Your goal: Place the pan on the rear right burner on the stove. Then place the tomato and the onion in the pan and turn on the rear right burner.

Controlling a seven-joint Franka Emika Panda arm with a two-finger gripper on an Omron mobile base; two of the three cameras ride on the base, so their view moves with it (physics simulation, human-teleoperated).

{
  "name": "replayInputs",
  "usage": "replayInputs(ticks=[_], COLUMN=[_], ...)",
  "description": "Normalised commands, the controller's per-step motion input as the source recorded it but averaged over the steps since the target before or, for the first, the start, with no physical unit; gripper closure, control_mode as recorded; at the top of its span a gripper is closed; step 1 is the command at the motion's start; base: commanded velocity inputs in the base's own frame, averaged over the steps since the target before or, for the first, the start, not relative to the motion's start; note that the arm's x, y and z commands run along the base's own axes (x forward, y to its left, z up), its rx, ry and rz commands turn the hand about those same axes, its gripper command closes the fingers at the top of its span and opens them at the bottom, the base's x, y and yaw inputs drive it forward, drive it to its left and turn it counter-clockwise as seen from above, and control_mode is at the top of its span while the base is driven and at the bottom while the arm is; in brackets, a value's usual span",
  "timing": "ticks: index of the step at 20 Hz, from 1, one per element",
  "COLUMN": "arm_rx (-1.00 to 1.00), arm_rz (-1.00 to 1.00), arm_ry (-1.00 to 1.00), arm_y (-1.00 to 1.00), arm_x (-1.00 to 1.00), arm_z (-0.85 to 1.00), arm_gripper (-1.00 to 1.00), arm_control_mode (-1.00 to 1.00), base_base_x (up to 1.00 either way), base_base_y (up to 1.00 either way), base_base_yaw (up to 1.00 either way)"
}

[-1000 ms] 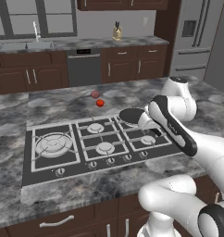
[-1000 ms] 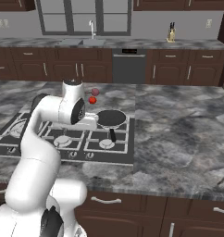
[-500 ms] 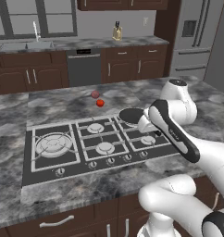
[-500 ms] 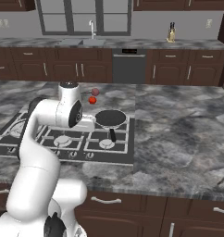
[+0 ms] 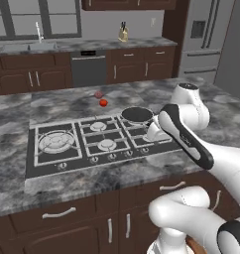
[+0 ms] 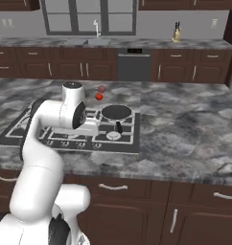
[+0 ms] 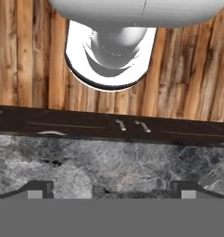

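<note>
I see the stove [image 5: 92, 144] set in the marble island counter [image 6: 185, 143], knobs along its front edge. The pan [image 6: 116, 113] already sits on the rear right burner, handle pointing toward the front edge. My gripper [image 7: 112, 194], fingers spread wide and empty, hangs near the stove's front right. The tomato [image 5: 103, 102] and onion [image 5: 98, 94] lie beyond the stove's rear edge, onion farther back; I judge the pan stands to their right.

Arm [image 5: 184, 136] hides front right part of stove [image 5: 67, 166]; pan [image 5: 137, 115] handle hidden behind it.
</note>
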Motion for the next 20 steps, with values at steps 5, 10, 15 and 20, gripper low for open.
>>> replayInputs(ticks=[5, 10, 15, 20], arm_rx=[0.0, 0.0, 0.0, 0.0], arm_rz=[0.0, 0.0, 0.0, 0.0], arm_ry=[0.0, 0.0, 0.0, 0.0], arm_y=[0.0, 0.0, 0.0, 0.0], arm_x=[0.0, 0.0, 0.0, 0.0], arm_z=[0.0, 0.0, 0.0, 0.0], arm_gripper=[-1.0, -1.0, -1.0, -1.0], arm_control_mode=[1.0, 1.0, 1.0, 1.0], base_base_x=[-0.99, -0.73, -0.59, -0.7], base_base_y=[0.11, 0.7, 1.0, 1.0], base_base_yaw=[0.01, -0.2, -0.29, -0.21])
